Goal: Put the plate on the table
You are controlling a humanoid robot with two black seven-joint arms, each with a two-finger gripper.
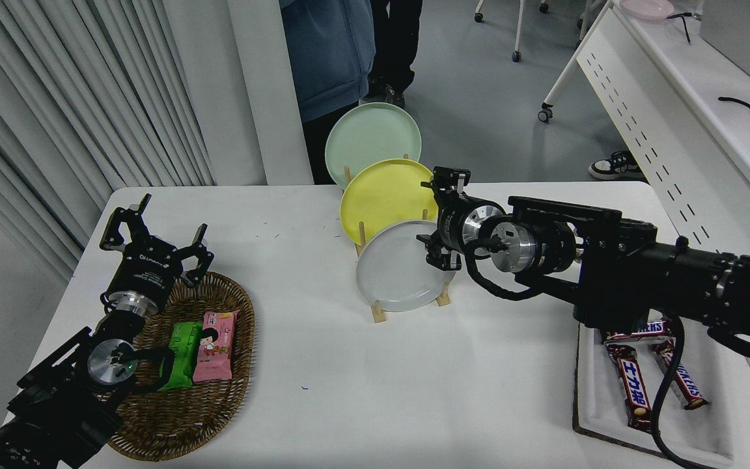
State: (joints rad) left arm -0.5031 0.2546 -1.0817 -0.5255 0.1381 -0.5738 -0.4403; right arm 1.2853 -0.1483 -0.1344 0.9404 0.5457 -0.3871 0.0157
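Matte grey round plate (398, 273) racked upright | right gripper (439, 218) fingers spread at rim | left gripper (153, 238) spread

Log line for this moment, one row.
stage: reach | right end effector: open at grey plate right rim | plate: in rack | left arm: parked

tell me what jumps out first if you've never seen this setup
Three plates stand in a wooden rack at mid-table: mint green plate behind, yellow plate in the middle, the plate in light grey in front. The right gripper, open, reaches the grey plate's right rim; the left gripper is parked over a wicker basket.
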